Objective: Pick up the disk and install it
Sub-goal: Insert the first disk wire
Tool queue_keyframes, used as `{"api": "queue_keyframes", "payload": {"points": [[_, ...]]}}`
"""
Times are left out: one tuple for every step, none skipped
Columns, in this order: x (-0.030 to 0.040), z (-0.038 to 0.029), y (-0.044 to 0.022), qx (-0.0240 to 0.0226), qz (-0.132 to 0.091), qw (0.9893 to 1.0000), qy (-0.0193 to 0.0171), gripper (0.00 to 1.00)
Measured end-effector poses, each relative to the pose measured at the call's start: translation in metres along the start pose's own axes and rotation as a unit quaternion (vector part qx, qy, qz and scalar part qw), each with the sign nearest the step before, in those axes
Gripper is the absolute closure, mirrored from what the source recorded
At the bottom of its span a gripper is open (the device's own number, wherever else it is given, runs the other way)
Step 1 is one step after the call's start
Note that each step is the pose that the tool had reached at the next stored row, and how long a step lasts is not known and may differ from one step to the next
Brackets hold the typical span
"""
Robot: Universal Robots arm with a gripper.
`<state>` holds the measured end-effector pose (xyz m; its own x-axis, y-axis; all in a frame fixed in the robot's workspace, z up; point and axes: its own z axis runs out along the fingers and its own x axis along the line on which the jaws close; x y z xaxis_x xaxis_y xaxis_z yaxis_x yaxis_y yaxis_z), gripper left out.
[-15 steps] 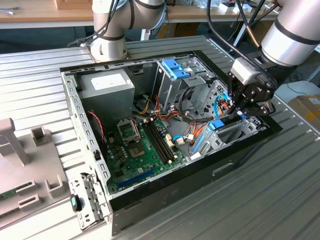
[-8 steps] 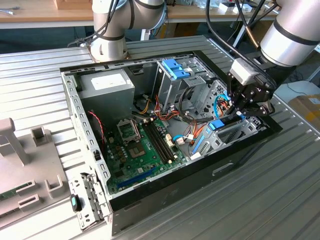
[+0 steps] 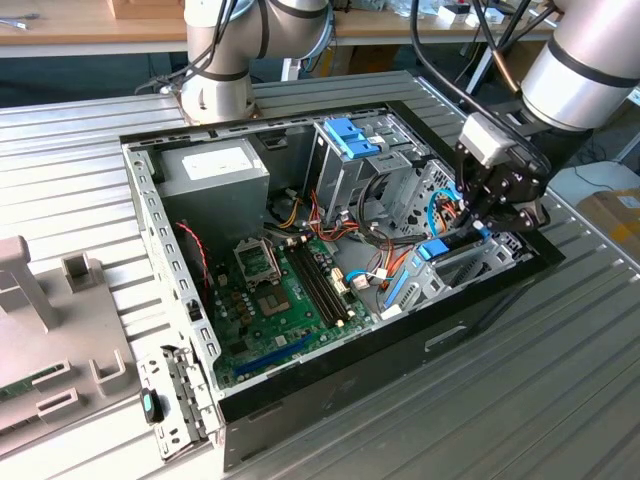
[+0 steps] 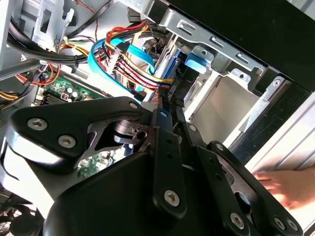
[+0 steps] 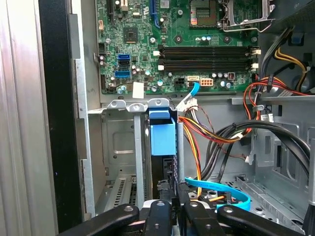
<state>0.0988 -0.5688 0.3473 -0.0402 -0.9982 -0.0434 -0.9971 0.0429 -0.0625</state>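
Observation:
The disk (image 5: 162, 140) stands on edge in the metal drive cage (image 5: 118, 147) at the front corner of the open computer case (image 3: 330, 340), its light-blue rail facing up. In the exterior view the disk (image 3: 432, 250) lies low at that view's right side, just below my gripper (image 3: 478, 225). My gripper (image 5: 173, 189) is shut, its two fingertips close together against the disk's near end. In the second wrist view the gripper (image 4: 167, 101) points at the disk (image 4: 196, 61) among the cables.
A motherboard (image 3: 280, 290) covers the case floor and a power supply (image 3: 210, 165) sits at the back. Red, yellow and blue cables (image 5: 216, 189) run beside the cage. A second cage with a blue latch (image 3: 350, 135) stands behind. A person's hand (image 4: 285, 187) rests outside the case.

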Motion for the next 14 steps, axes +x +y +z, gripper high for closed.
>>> {"api": "queue_keyframes", "payload": {"points": [[-0.0001, 0.0, 0.0, 0.0, 0.0, 1.0, 0.0, 0.84], [-0.0001, 0.0, 0.0, 0.0, 0.0, 1.0, 0.0, 0.84], [-0.0001, 0.0001, 0.0001, 0.0, 0.0, 1.0, 0.0001, 0.84], [-0.0002, 0.0003, 0.0001, 0.0, 0.0, 1.0, 0.0, 0.84], [-0.0002, 0.0004, 0.0001, 0.0, 0.0, 1.0, 0.0001, 0.84], [-0.0002, 0.0006, 0.0001, 0.0, 0.0, 1.0, 0.0001, 0.84], [-0.0002, 0.0011, 0.0002, 0.0, 0.0, 1.0, 0.0, 0.84], [-0.0001, 0.0014, 0.0002, 0.0, 0.0, 1.0, 0.0001, 0.84], [-0.0001, 0.0016, 0.0002, 0.0, 0.0, 1.0, 0.0001, 0.84], [-0.0001, 0.0017, 0.0002, 0.0, 0.0, 1.0, 0.0001, 0.84], [-0.0001, 0.0019, 0.0001, 0.0, 0.0, 1.0, 0.0001, 0.84], [-0.0001, 0.002, -0.0003, 0.0, 0.0, 1.0, 0.0, 0.84], [-0.0001, 0.002, -0.0003, 0.0, 0.0, 1.0, 0.0, 0.84], [-0.0001, 0.002, -0.0003, 0.0, 0.0, 1.0, 0.0, 0.84]]}}
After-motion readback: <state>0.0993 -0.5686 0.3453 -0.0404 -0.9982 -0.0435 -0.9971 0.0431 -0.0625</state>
